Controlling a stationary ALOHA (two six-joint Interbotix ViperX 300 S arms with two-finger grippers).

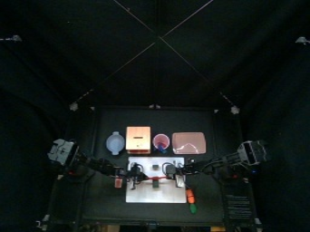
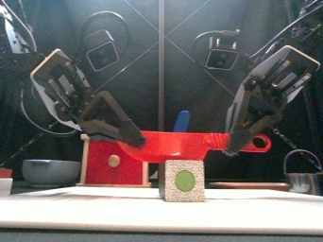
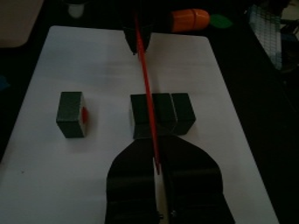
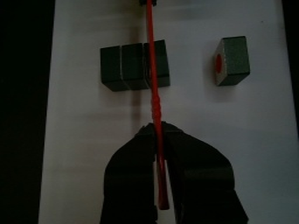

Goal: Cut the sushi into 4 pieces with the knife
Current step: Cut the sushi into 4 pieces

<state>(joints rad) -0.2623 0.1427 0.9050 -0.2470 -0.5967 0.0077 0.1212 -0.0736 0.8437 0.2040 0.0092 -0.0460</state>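
Note:
Both grippers hold a red toy knife point(image 2: 175, 145) level across the white cutting board point(image 2: 76, 198). My left gripper point(image 2: 127, 140) is shut on one end and my right gripper point(image 2: 232, 142) on the handle end. In the left wrist view the blade point(image 3: 142, 70) runs edge-on from the left gripper point(image 3: 152, 159) over a dark green sushi roll point(image 3: 173, 115) of joined blocks. One cut piece point(image 3: 73, 114) lies apart from it. The right wrist view shows the same roll point(image 4: 126, 67) under the knife point(image 4: 152, 87), the loose piece point(image 4: 233, 59) and the right gripper point(image 4: 159, 138). A sushi piece point(image 2: 186, 182) stands near the board's back.
Along the back stand a blue-grey bowl point(image 1: 115, 142), a wooden box point(image 1: 138, 140) with a red drawer front, a red cup point(image 1: 161, 141) holding a blue knife point(image 2: 180, 120), and a pink tray point(image 1: 189, 142). An orange toy food point(image 3: 187, 17) lies off the board's end.

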